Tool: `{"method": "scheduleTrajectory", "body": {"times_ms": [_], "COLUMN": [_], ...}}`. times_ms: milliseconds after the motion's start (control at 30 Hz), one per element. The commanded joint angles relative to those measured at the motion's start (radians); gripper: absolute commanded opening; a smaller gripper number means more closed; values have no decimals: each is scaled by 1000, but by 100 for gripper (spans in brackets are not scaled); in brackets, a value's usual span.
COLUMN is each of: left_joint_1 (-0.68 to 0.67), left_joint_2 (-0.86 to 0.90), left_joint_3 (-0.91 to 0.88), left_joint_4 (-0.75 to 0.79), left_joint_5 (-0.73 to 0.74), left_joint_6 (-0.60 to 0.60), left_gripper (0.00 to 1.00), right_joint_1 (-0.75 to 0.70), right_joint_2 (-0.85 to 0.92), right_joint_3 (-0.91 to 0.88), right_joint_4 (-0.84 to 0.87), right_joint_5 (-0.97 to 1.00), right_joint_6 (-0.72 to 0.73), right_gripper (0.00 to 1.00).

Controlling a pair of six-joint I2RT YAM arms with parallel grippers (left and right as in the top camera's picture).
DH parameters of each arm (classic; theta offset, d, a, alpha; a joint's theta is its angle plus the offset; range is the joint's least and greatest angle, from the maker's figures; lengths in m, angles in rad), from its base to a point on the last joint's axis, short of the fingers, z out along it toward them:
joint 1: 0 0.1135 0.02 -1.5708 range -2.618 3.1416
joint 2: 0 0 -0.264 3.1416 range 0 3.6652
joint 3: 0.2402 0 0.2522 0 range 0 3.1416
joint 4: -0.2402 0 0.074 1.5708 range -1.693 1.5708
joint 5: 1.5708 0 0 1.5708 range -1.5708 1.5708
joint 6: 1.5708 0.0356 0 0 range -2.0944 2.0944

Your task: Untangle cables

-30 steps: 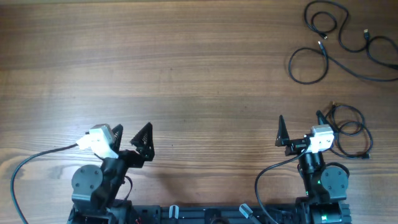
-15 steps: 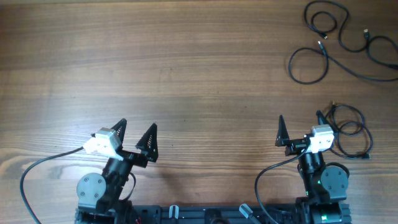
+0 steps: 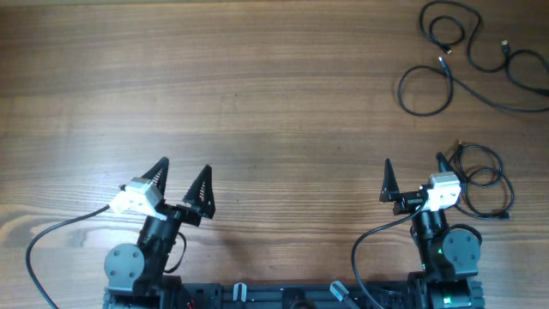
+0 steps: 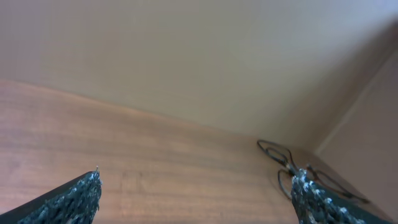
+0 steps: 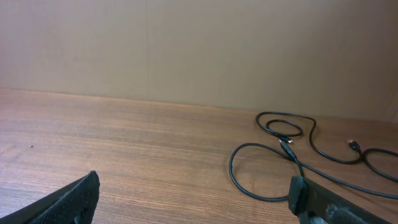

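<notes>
Cables (image 3: 444, 61) far from parted jaws (one coil (image 3: 498, 174) beside right).

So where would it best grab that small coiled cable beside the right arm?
Probably the outer arc of the small coiled cable, on its right side, where one strand lies flat alone, clear of the overlapping middle. The right end effector, open and nearest, should come straight down astride that strand.
</notes>
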Motion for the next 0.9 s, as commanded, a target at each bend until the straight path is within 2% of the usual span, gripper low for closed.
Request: {"method": "scheduleTrajectory", "body": {"times_ms": [0,233,367,467,533,600,700,867], "left_joint_1": [10,10,10,10,10,11,40,56], "left_joint_2": [-12,-12,-12,-12,-12,-12,-12,-12], "left_joint_3": [-16,-145,-148,-148,-148,-148,-148,-148], "left_joint_4": [53,302,303,283,216,134,12,6], "left_joint_5": [23,22,-60,-160,-173,-174,-174,-185], "left_joint_6": [88,87,87,95,195,245,245,245], "left_gripper": [100,100,100,100,100,100,100,100], "right_joint_1": [-5,-5,-5,-5,-5,-5,-5,-5], "right_joint_2": [-12,-12,-12,-12,-12,-12,-12,-12], "right_joint_3": [-3,-3,-3,-3,-3,-3,-3,-3], "right_joint_4": [3,3,3,3,3,3,3,3], "right_joint_5": [-15,-15,-15,-15,-15,-15,-15,-15], "right_joint_6": [-1,0,-1,0,-1,-2,-1,-1], "right_gripper": [100,100,100,100,100,100,100,100]}}
